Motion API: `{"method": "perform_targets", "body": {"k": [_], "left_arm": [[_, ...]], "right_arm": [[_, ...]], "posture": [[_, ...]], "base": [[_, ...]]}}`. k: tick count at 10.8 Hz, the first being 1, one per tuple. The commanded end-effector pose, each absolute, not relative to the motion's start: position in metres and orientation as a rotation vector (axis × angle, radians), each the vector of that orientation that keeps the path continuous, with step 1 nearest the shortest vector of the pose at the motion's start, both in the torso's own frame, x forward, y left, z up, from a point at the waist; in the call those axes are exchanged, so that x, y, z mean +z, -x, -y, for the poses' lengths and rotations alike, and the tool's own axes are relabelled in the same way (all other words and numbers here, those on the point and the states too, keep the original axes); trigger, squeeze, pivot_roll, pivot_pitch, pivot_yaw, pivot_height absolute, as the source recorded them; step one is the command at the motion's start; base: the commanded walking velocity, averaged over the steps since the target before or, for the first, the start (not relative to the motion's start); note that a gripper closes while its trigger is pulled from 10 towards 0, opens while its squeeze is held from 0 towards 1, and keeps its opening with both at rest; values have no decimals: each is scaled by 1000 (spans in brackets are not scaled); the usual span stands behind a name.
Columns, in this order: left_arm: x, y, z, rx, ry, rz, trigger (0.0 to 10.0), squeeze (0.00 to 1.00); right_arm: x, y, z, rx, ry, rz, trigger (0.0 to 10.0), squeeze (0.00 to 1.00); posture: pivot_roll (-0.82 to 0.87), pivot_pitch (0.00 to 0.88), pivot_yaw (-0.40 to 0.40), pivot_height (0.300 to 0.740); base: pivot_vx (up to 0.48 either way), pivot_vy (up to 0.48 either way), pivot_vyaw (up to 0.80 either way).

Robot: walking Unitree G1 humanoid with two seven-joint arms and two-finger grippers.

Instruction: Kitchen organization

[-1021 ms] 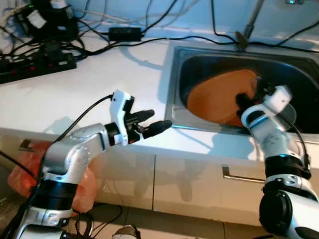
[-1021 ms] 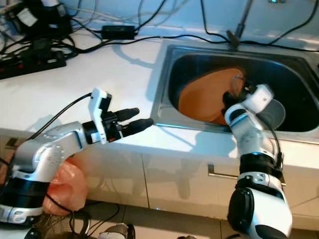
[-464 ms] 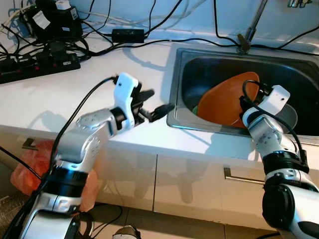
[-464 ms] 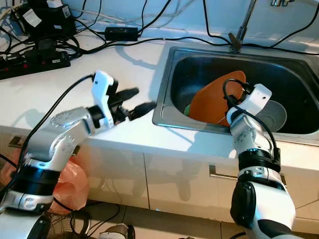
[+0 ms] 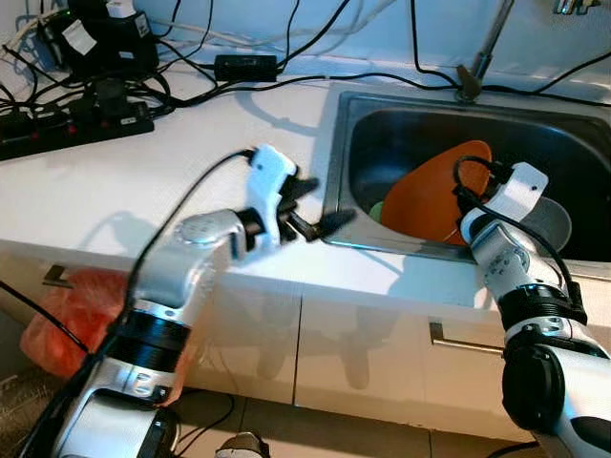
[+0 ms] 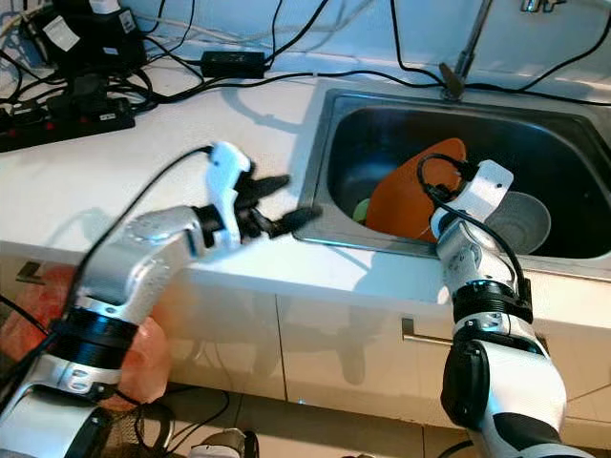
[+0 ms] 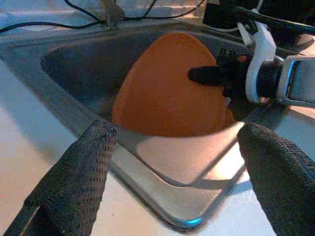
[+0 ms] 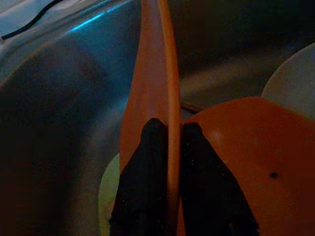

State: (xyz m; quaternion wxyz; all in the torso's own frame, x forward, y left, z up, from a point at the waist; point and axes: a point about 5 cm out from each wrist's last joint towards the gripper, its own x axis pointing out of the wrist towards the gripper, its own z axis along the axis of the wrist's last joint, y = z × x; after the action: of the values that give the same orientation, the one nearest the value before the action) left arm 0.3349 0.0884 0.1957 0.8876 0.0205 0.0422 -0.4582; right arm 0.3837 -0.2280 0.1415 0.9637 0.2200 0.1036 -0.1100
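One claw (image 8: pixel 167 147) gripping orange plate (image 5: pixel 434 196)

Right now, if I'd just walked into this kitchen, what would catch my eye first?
Most striking is the big orange plate tilted up on edge in the steel sink, pinched at its rim by the right gripper. Next, the left gripper hangs open above the white counter at the sink's near left corner. Behind, a tangle of black cables and a power strip sprawls along the counter's back.
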Motion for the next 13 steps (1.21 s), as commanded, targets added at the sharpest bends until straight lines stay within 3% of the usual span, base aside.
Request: {"method": "perform_targets", "body": {"k": [1, 6, 13], "left_arm": [[197, -337, -85, -968, -64, -80, 10000, 1000], [198, -339, -87, -960, -61, -71, 10000, 1000], [198, -341, -95, -893, -45, -38, 10000, 1000]], "right_arm": [[107, -370, 228, -249, -441, -335, 10000, 1000], [103, -369, 229, -266, -428, -357, 10000, 1000], [127, -372, 250, -329, -151, -217, 10000, 1000]], "posture": [[154, 91, 29, 740], [166, 89, 18, 740], [160, 80, 12, 740]], "base": [[0, 0, 0], [0, 0, 0], [0, 0, 0]]}}
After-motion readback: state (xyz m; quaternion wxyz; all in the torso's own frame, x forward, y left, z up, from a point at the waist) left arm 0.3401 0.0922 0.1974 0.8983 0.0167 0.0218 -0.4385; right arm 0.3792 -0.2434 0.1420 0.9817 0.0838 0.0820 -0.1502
